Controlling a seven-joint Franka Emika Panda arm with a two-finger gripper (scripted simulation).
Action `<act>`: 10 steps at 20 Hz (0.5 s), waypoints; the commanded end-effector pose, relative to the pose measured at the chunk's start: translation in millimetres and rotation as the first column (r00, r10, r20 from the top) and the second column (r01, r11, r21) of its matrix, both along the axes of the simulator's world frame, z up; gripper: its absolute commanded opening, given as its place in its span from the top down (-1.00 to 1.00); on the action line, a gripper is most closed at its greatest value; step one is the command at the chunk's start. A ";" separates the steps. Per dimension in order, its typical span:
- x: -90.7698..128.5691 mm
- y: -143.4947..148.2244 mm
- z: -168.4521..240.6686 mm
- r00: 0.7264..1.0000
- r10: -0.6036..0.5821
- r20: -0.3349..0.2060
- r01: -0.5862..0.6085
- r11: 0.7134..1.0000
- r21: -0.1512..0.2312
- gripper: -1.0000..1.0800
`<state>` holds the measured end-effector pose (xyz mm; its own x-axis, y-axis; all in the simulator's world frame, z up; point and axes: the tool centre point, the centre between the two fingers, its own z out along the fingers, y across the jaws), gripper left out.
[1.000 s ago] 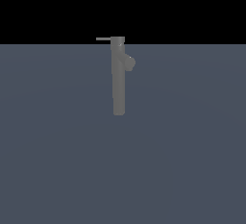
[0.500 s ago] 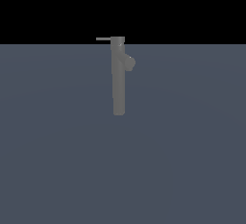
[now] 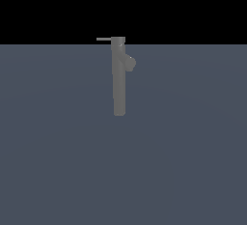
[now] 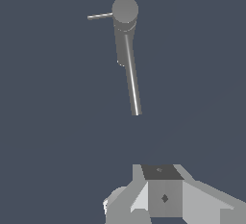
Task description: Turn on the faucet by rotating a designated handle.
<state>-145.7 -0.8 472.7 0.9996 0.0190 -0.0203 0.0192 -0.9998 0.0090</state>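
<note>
upright grey faucet [image 3: 119,81], thin handle [image 3: 103,39] projecting sideways from its cap, gripper [image 4: 163,196] well apart, state unclear

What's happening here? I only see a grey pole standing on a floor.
That pole is a faucet, standing alone on a flat grey surface. A robot arm is meant to turn it on by rotating the thin handle sticking out sideways from its top. Nothing is touching it at this moment: the arm is absent from the exterior view, and the wrist camera looks down on the faucet from a distance. Only part of the arm's own body shows there, so I cannot tell how its hand stands.
</note>
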 end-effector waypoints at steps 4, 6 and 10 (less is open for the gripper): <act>47.4 9.1 -15.2 1.000 0.024 0.003 -0.024 1.000 -0.006 1.00; 64.3 12.9 -22.3 0.999 0.033 0.005 -0.033 0.999 -0.008 1.00; 97.6 21.0 -39.1 0.999 0.051 0.007 -0.051 0.999 -0.009 1.00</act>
